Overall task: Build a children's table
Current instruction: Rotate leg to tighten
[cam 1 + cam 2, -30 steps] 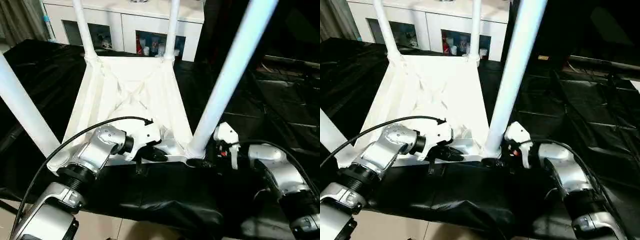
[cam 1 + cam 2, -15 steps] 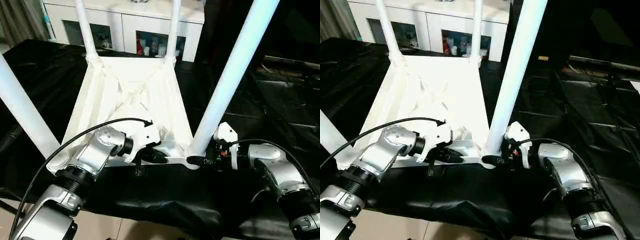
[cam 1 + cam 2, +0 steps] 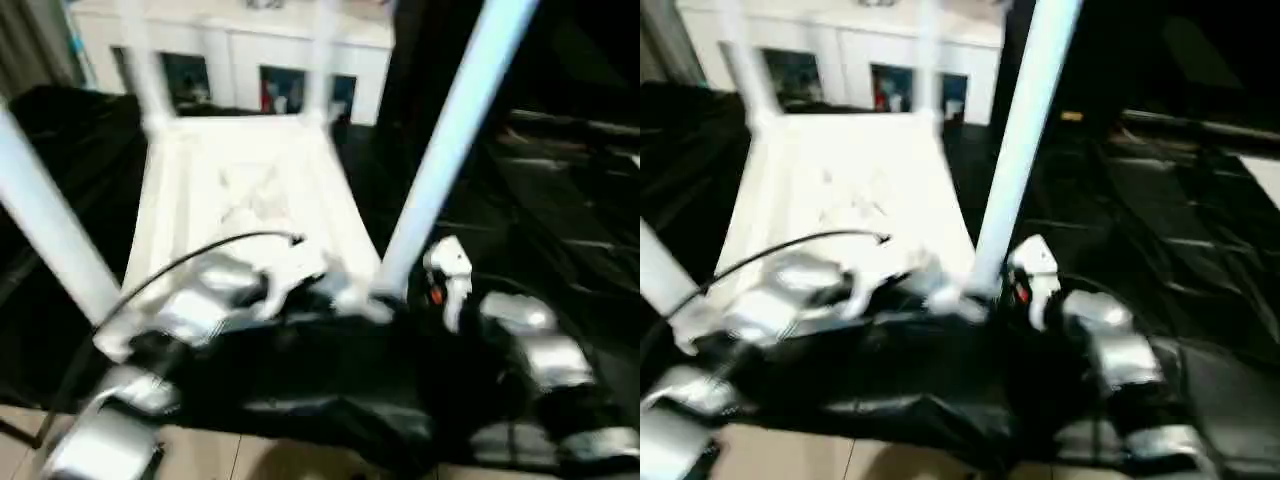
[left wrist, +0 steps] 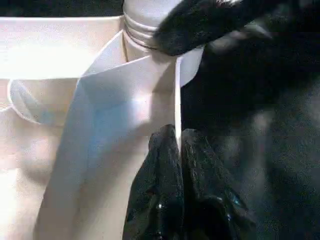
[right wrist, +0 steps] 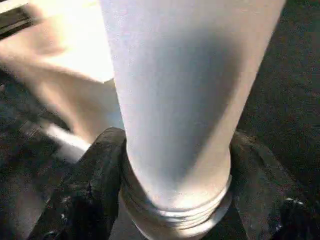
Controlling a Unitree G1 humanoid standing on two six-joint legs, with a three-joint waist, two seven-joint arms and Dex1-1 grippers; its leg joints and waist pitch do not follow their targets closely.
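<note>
legs [image 3: 455,150] cut off, cabinet [image 3: 250,60] contents seemingly blurred

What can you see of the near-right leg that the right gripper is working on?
The near-right leg is a long, smooth white plastic tube, standing up from the corner socket of the upturned tabletop and leaning slightly right. Its ringed base sits at the socket. The right gripper clasps that base, one black finger on each side. No cracks or marks show.

A white children's table [image 3: 845,185] lies upside down on a black-draped work table [image 3: 1160,200], legs up. The near right leg [image 3: 1025,150] rises at twelve o'clock, the right gripper [image 3: 992,300] at its base.
</note>
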